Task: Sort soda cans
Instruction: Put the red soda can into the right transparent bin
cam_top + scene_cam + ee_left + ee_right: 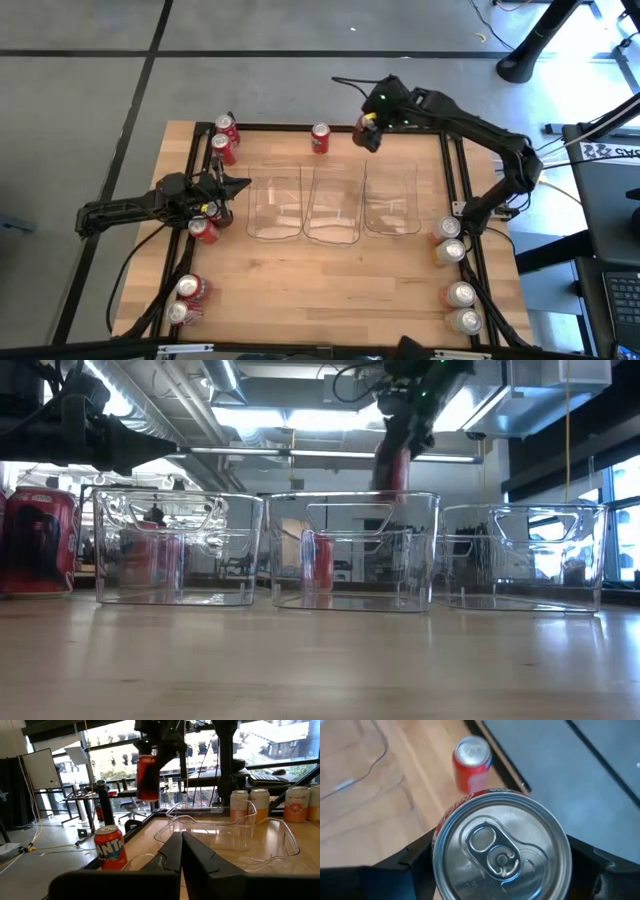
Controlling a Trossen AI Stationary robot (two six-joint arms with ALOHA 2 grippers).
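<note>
My right gripper (368,130) is shut on a red soda can (148,777) and holds it in the air over the table's far edge, just beyond the right clear bin (391,200). The can's silver top (502,851) fills the right wrist view. A second red can (320,137) stands on its base on the table at the far edge. My left gripper (240,185) is shut and hangs level at the table's left side, touching nothing. More red cans (222,148) stand along the left edge, and pale cans (451,250) along the right edge. My right gripper pinches the red can's body between its two fingers (410,862), one on either side well below the rim. The fingers come slanting down from above. The can is held between them, lifted clear of the table and nearly upright, top up.
Three clear plastic bins (333,205) stand side by side in the table's middle. A black frame (455,170) runs around the wooden top. Red cans (190,290) stand at the near left and pale cans (462,296) at the near right. Bare wood lies in front of the bins.
</note>
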